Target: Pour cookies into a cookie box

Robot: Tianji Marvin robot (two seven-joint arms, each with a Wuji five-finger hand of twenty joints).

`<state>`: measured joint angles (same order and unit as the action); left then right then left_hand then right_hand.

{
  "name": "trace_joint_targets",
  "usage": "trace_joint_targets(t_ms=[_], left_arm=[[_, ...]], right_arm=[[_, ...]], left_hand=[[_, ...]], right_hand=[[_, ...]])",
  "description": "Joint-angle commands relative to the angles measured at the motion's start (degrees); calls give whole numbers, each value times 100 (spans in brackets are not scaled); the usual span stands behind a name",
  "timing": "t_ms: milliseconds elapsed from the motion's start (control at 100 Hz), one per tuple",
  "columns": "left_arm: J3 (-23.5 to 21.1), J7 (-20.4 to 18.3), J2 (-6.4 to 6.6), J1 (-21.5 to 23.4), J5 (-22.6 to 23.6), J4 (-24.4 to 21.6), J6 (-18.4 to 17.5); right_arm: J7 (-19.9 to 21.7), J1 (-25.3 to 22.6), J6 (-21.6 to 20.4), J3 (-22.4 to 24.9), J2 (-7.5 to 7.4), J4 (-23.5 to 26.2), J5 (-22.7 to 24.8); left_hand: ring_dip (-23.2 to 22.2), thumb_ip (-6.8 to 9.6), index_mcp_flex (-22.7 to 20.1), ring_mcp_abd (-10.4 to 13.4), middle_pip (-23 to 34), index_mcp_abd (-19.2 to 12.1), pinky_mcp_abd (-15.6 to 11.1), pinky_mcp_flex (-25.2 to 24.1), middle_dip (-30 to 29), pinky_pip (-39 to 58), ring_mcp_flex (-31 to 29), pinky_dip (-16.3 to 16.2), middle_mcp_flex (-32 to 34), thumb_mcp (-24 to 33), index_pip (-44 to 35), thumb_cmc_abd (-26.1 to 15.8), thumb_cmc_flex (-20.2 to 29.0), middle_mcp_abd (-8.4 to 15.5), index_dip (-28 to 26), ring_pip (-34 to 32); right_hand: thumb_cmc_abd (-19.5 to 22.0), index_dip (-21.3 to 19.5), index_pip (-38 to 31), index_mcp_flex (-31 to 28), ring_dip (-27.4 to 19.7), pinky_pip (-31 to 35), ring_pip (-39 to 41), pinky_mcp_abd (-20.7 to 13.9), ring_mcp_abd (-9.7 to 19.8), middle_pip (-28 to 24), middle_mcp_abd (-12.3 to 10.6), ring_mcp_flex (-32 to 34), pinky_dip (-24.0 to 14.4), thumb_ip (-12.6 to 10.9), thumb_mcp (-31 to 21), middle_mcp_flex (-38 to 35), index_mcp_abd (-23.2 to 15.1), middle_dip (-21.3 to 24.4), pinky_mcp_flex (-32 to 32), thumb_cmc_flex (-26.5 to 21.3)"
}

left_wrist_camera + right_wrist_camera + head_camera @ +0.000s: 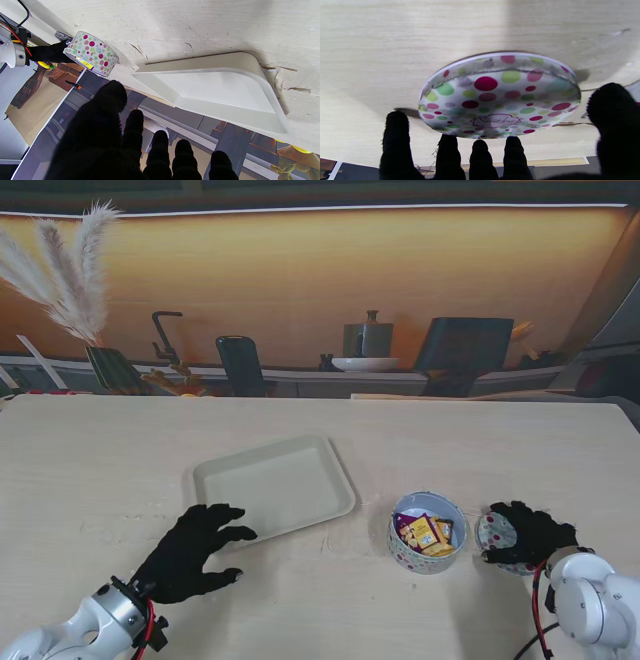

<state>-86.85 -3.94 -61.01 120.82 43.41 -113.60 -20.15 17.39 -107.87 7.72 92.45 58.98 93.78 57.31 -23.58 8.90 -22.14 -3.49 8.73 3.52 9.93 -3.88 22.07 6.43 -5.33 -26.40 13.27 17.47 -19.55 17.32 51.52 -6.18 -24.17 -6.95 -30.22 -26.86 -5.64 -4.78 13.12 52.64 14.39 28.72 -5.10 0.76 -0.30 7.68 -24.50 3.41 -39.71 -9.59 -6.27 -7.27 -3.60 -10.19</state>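
Your cookie box (427, 532) stands open on the desk (100, 470), right of centre and toward the near edge in the stand's view — a round tin with coloured dots on its wall, and several wrapped cookies (425, 532) in yellow, orange and purple lying inside it. Just to its right lies the box's lid (496, 532), flat on the desk and a little apart from the tin. From the right wrist camera you can read a script label on the lid's dotted top (498, 97).

Your right robot hand (527, 535) rests over the lid, black-gloved, with its fingers (395, 140) spread along the lid's near rim and the thumb off to one side. It is open, not gripping the lid.

To the left of the tin sits a shallow cream tray (275, 485), rectangular with rounded corners, turned a little askew on the desk. The tray's well shows bare in the left wrist camera (225, 90).

Your left robot hand (192, 552) is open, palm down, fingers apart — its fingertips reach the tray's near left corner, and it holds nothing. In the left wrist camera you see the dotted tin (91, 53) beyond the tray.
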Motion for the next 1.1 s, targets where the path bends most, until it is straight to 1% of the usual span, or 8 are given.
trace_joint_targets(t_ms=[0, 130, 260, 320, 560, 770, 920, 1090], left_arm=[[-18, -79, -33, 51, -11, -40, -25], [-40, -46, -41, 56, -16, -37, -31], [-52, -13, -47, 63, -20, -35, -56], [-54, -12, -47, 64, -17, -35, -57], [-60, -33, -46, 68, -41, -41, -46], [-74, -26, -50, 78, -64, -43, -42], [-81, -65, -46, 87, -89, -56, -36], [-84, -80, -46, 93, -117, -60, -24]], right_arm=[[77, -33, -96, -68, 7, -124, 78], [15, 5, -144, -108, 3, -218, 97], [-14, 32, -193, -141, 0, -273, 88], [-6, 42, -222, -162, -6, -291, 115], [-49, 102, -249, -262, -14, -402, 139], [-127, 135, -229, -361, -15, -511, 147], [-161, 176, -192, -438, -20, -601, 166], [-172, 209, -42, -517, -19, -682, 158]], left_hand=[[-146, -192, -94, -49, 18, -102, 57, -83, -9, 15, -60, -135, 77, 124, -87, -106, -69, -11, -44, -18], [-146, -195, -109, -57, 18, -108, 67, -86, -11, 15, -63, -157, 77, 138, -98, -99, -75, -12, -49, -22], [-151, -199, -120, -68, 22, -111, 87, -88, -11, 22, -88, -184, 87, 147, -105, -87, -87, -21, -52, -36], [-151, -200, -116, -65, 20, -106, 92, -90, -12, 26, -90, -198, 81, 154, -104, -93, -87, -13, -51, -37], [-152, -209, -124, -75, 18, -113, 110, -97, -15, 28, -103, -236, 74, 162, -109, -95, -95, -2, -55, -44], [-152, -218, -150, -72, 12, -115, 115, -98, -20, 26, -109, -257, 63, 155, -120, -107, -97, -9, -59, -47], [-151, -224, -179, -74, 8, -134, 115, -99, -23, 28, -105, -275, 58, 136, -135, -121, -97, -6, -67, -45], [-150, -229, -199, -76, 5, -138, 120, -101, -25, 28, -109, -293, 56, 112, -143, -147, -91, -11, -72, -45]], right_hand=[[-189, -208, -325, -168, 154, 181, 399, 320, -164, 52, 122, 288, -41, -4, -59, 217, 40, -8, -91, -133], [-364, -349, -743, -127, 284, 453, 679, 325, -301, -202, 227, 597, -185, -4, -37, 116, 24, -224, -431, -337], [-521, -234, -1049, -99, 466, 829, 1043, 270, -366, -681, 308, 995, -464, -2, -78, -3, 46, -239, -815, -418], [-582, -72, -1229, -64, 566, 967, 1224, 207, -412, -926, 354, 1153, -722, 9, -147, -21, 88, -69, -972, -406], [-742, 136, -1906, -25, 914, 1470, 1936, -6, -745, -2060, 737, 1879, -1413, -5, -105, -52, 347, -465, -1514, -622], [-761, 260, -2210, -18, 1343, 1967, 2580, -262, -763, -2460, 933, 2189, -2064, -12, 107, -42, 559, -597, -1832, -879], [-802, 413, -2526, 3, 2059, 2541, 3428, -815, -651, -2913, 1188, 2278, -2855, 0, 332, -20, 711, -753, -2257, -1200], [-821, 593, -2462, 17, 3770, 3677, 5159, -2161, -205, -3737, 1366, 2417, -3599, 28, 491, 27, 1011, -1196, -3350, -1408]])
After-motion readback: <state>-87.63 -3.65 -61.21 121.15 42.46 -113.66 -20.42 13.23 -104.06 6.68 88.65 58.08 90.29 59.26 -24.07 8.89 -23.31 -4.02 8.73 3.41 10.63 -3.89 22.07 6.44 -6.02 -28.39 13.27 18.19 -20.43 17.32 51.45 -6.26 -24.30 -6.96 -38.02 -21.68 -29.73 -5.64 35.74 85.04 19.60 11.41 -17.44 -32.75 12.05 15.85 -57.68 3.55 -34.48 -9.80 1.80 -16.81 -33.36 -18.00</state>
